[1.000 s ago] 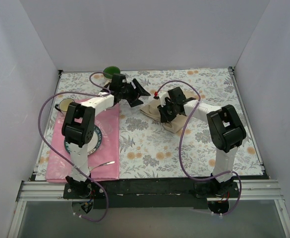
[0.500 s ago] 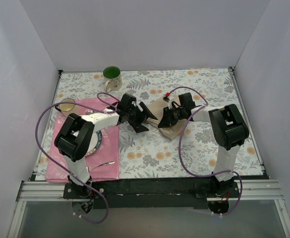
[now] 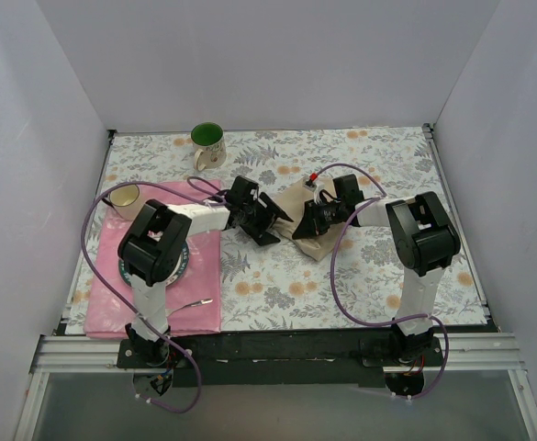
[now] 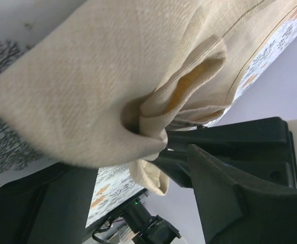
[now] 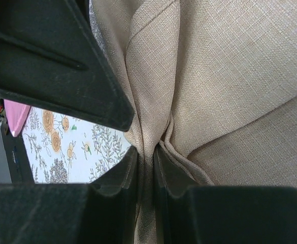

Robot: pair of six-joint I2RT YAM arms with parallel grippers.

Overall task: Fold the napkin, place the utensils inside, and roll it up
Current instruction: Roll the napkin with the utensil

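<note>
Right tool (image 5: 145, 165) pinches the tan napkin (image 5: 229, 76), creased and bunched.

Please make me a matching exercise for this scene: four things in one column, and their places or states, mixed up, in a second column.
1 napkin
2 mug
3 fork
4 left gripper

a lies on the pink placemat
b open, near the napkin
c pinched by the right gripper
d stands on the tablecloth, far edge

Pairs: 1-c, 2-d, 3-a, 4-b

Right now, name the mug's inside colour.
The mug is green inside; top external view shows it best.
</note>
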